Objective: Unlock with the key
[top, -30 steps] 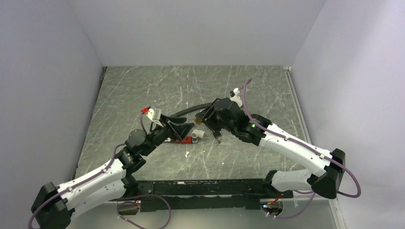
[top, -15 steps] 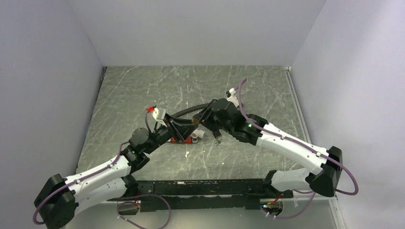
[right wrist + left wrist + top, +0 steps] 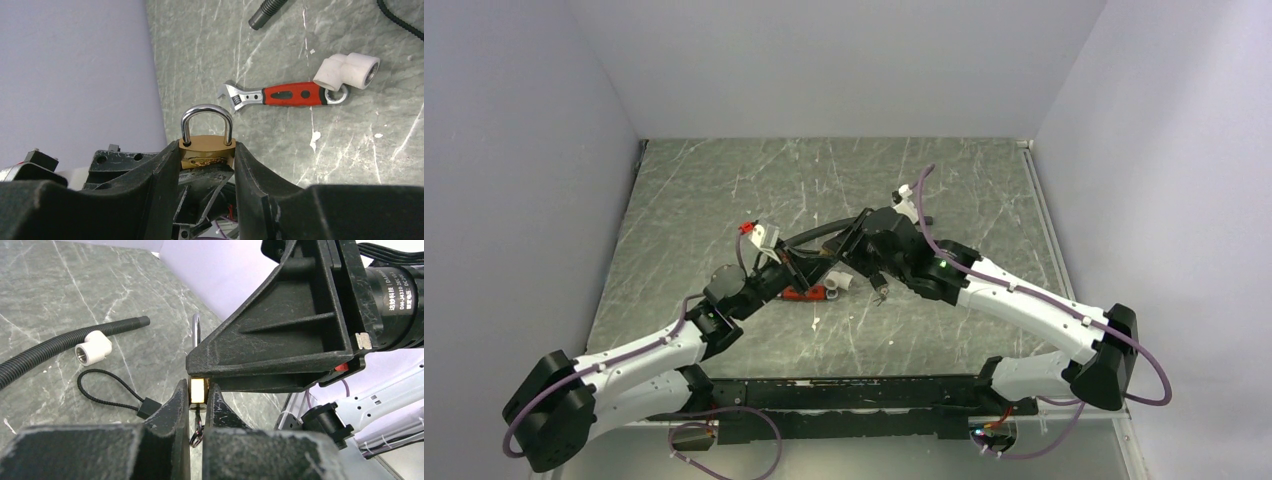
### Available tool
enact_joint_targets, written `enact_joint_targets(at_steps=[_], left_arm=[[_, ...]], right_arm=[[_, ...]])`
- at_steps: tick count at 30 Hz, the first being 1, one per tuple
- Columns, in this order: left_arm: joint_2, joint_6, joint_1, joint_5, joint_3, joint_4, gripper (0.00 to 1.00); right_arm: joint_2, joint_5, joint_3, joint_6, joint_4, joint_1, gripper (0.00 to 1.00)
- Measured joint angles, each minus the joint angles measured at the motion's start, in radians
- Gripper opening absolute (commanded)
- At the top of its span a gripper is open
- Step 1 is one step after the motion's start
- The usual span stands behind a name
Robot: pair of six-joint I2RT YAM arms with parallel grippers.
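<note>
Right gripper (image 3: 206, 156) is clamped across the padlock (image 3: 207, 147) body. The shackle (image 3: 207, 111) points upward and is shut. The padlock is held clear of the worktop (image 3: 350, 150), evidently to leave its underside accessible. Directly beneath the padlock, the left gripper (image 3: 198, 390) is pinched on the key (image 3: 198, 415), which appears seated in the keyhole with its ring dangling. This grip suits a turning motion. The wrench (image 3: 285, 95) lies beyond the padlock, uninvolved.

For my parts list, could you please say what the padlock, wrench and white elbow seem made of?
Padlock: golden, shiny body, likely brass; mirror-bright shackle, probably steel. Wrench: bright metal head; red grip, perhaps rubber or plastic. White elbow: matte, uniform white, probably plastic.
</note>
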Motion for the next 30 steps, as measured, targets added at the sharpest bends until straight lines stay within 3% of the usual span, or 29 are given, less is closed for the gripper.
enact_joint_targets(at_steps=[2, 3, 4, 6, 8, 9, 20, 23, 27, 28, 30], left_arm=[[-0.002, 0.002, 0.000, -0.010, 0.000, 0.005, 0.00], [-0.003, 0.002, 0.000, -0.015, 0.000, 0.004, 0.00], [-0.006, 0.003, 0.000, -0.020, 0.000, 0.002, 0.00], [-0.018, 0.008, 0.000, -0.027, 0.000, -0.016, 0.00], [-0.042, 0.011, 0.000, -0.032, 0.000, -0.043, 0.00], [-0.056, 0.012, -0.001, -0.036, 0.000, -0.057, 0.00], [-0.166, 0.114, -0.001, -0.022, 0.000, -0.224, 0.00], [-0.166, 0.144, -0.001, -0.013, -0.001, -0.250, 0.00], [-0.161, 0.160, -0.001, -0.007, -0.001, -0.261, 0.00], [-0.158, 0.164, -0.001, -0.007, -0.001, -0.262, 0.00], [-0.150, 0.168, -0.001, -0.007, -0.001, -0.268, 0.00]], right_arm=[[0.000, 0.002, 0.000, -0.008, 0.008, 0.000, 0.00], [0.000, 0.002, -0.002, -0.016, 0.014, 0.000, 0.10], [-0.002, 0.001, -0.008, -0.022, 0.027, 0.000, 0.25], [-0.006, -0.001, -0.026, -0.036, 0.057, 0.000, 0.67], [-0.013, -0.002, -0.038, -0.053, 0.074, 0.001, 0.93], [-0.018, 0.000, -0.039, -0.061, 0.072, 0.002, 0.96], [-0.031, 0.110, 0.027, -0.102, -0.095, -0.050, 0.86], [-0.031, 0.120, 0.027, -0.111, -0.108, -0.062, 0.76], [-0.031, 0.113, 0.027, -0.135, -0.105, -0.062, 0.37], [-0.031, 0.105, 0.027, -0.148, -0.100, -0.062, 0.35], [-0.029, 0.090, 0.027, -0.161, -0.087, -0.062, 0.41]])
